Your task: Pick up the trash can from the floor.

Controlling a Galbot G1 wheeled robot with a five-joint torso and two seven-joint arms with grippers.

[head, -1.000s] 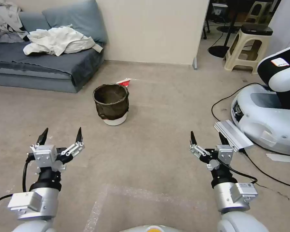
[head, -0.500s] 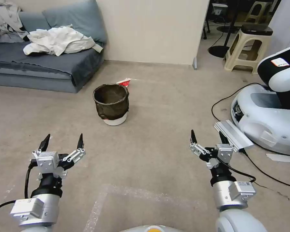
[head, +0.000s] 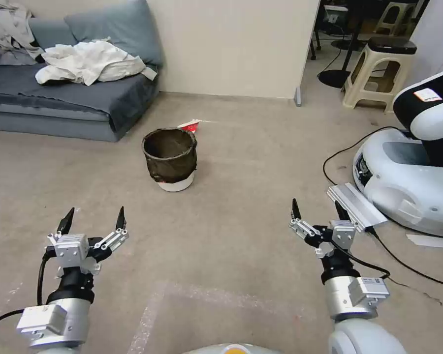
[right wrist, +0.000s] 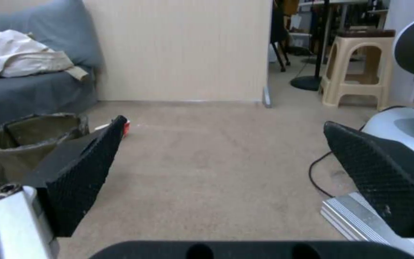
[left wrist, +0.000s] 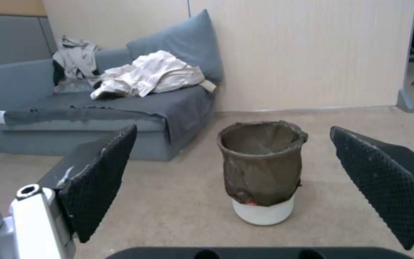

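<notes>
The trash can (head: 170, 160) is a small white bucket with a dark crinkled bag folded over its rim, standing upright on the beige floor (head: 241, 162) ahead of me. My left gripper (head: 94, 216) hovers open well short of it, to its left and nearer to me. My right gripper (head: 317, 208) is open too, off to the can's right and nearer. From the left wrist the trash can (left wrist: 262, 171) stands framed between the spread fingers (left wrist: 99, 180), still some distance away. From the right wrist the trash can (right wrist: 25, 142) sits partly behind one finger (right wrist: 80, 172).
A grey sofa (head: 69, 98) with crumpled clothes lies behind the can to the left. A small red-and-white scrap (head: 189, 126) lies just behind the can. A beige stool (head: 379, 73) stands back right. Another white robot base (head: 408, 177) with black cables fills the right side, near my right gripper.
My left arm has drawn back toward me and lower, gripper still open. The right arm has barely shifted. The trash can has not moved.
</notes>
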